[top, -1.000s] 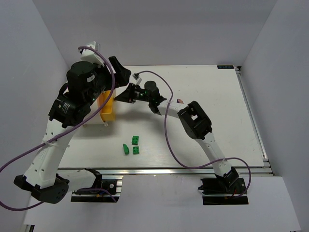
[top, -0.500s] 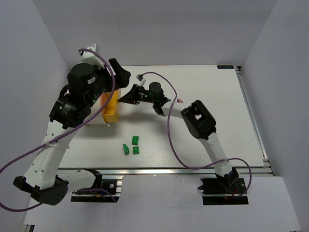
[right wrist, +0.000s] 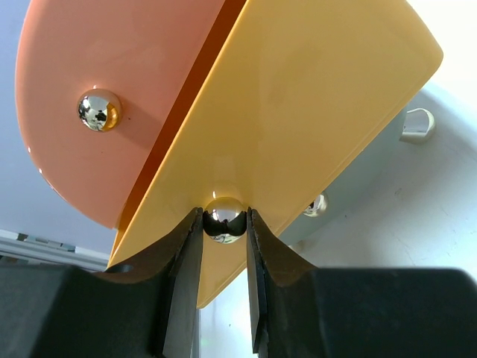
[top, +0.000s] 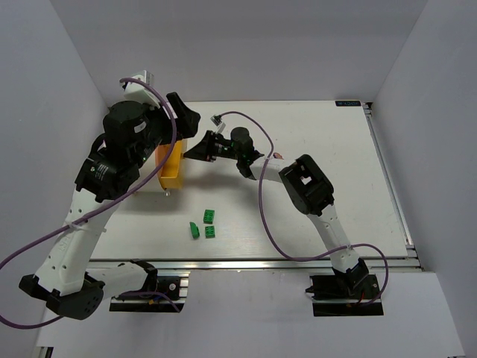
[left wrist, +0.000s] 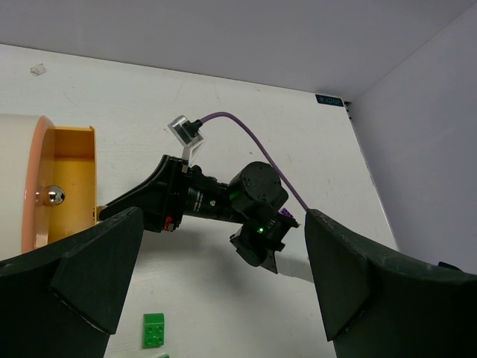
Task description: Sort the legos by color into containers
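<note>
The container is a cream-white drum (left wrist: 13, 175) with an orange round face (right wrist: 112, 67) and silver knobs (right wrist: 99, 109). A yellow drawer (top: 170, 165) stands pulled out of it. My right gripper (right wrist: 224, 224) is shut on the drawer's silver knob (right wrist: 224, 216); in the top view it (top: 188, 154) is at the drawer's front. My left gripper (left wrist: 223, 298) is open and empty, held high above the drum and the right arm. Three green legos (top: 209, 216) lie on the table in front of the drawer; one shows in the left wrist view (left wrist: 154, 330). A purple lego (left wrist: 284, 215) lies behind the right wrist.
The white table (top: 335, 179) has walls on the left, back and right. The right arm (top: 298, 183) and its purple cable (top: 261, 216) stretch across the table's middle. The left arm (top: 112, 164) covers most of the drum in the top view.
The right gripper has drawn back a little to the right with the knob, and the yellow drawer has come slightly further out. The left arm has barely moved.
</note>
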